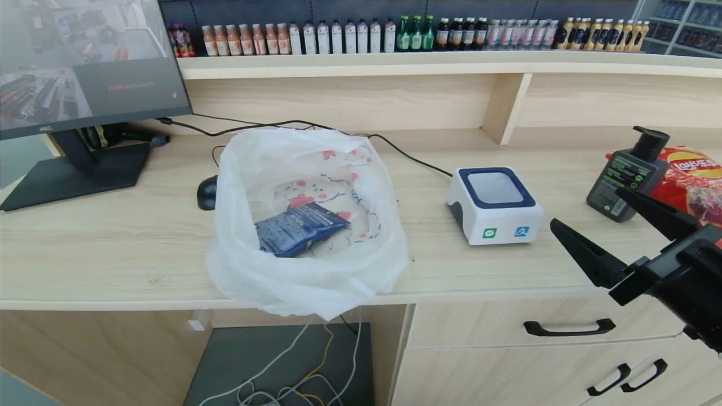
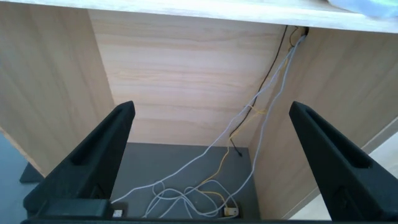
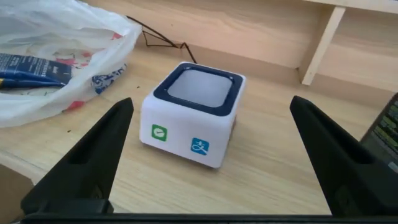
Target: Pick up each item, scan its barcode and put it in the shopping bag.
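Observation:
A white shopping bag (image 1: 307, 220) stands open on the counter with a dark blue packet (image 1: 299, 228) inside; the bag (image 3: 56, 62) and packet (image 3: 34, 70) also lie beyond the right wrist's fingers. The white and blue barcode scanner (image 1: 493, 204) sits right of the bag, and the scanner (image 3: 194, 114) faces my right gripper. A dark pump bottle (image 1: 627, 175) and a red chip bag (image 1: 694, 183) rest at the far right. My right gripper (image 1: 586, 217) hovers open and empty at the counter's front edge, right of the scanner. My left gripper (image 2: 211, 155) is open, below the counter.
A monitor (image 1: 84, 62) on its stand and a black mouse (image 1: 207, 193) occupy the counter's left. Cables (image 2: 205, 186) lie in the recess (image 2: 186, 93) under the counter. Drawers with black handles (image 1: 568, 328) sit below the right side. Bottles (image 1: 395, 35) line the back shelf.

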